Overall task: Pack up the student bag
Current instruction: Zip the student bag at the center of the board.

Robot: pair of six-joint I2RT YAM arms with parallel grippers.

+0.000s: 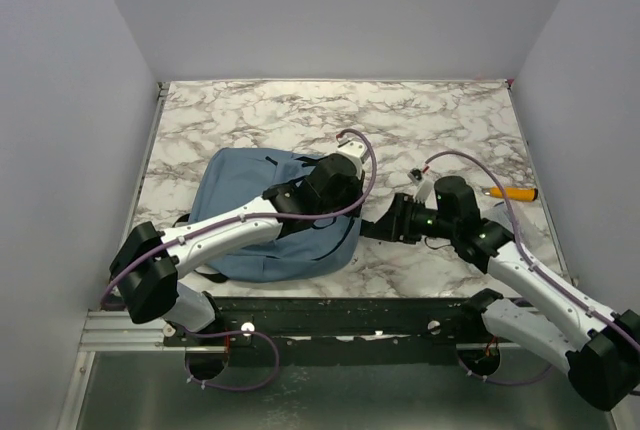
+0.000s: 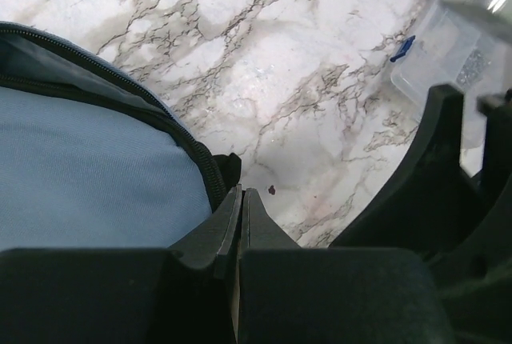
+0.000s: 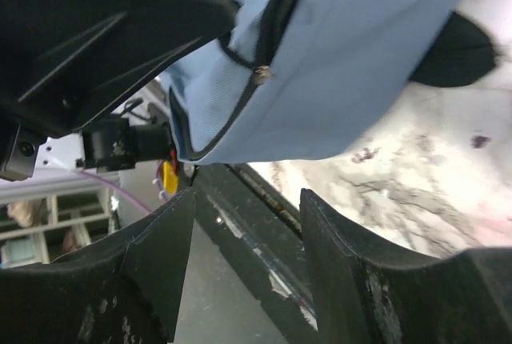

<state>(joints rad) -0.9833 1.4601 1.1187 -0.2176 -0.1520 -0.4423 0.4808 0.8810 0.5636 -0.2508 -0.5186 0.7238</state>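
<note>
The student bag (image 1: 250,215) is a dusty-blue backpack lying flat on the marble table, left of centre. My left gripper (image 1: 338,182) reaches across it to its right edge. In the left wrist view, the left gripper (image 2: 242,193) is shut, its tips beside the bag's black zipper line (image 2: 210,170) and a black tab; nothing shows between the jaws. My right gripper (image 1: 378,226) points left at the bag's right side. Seen from the right wrist, that gripper (image 3: 248,194) is open and empty, just below the bag (image 3: 360,56) and its small metal zipper pull (image 3: 260,74).
An orange-handled tool (image 1: 512,192) lies at the right of the table. A clear plastic box (image 2: 460,48) with blue clips stands on the marble beyond the right gripper's fingers (image 2: 432,168). The table's dark front rail (image 3: 264,224) runs on the near side of the right gripper.
</note>
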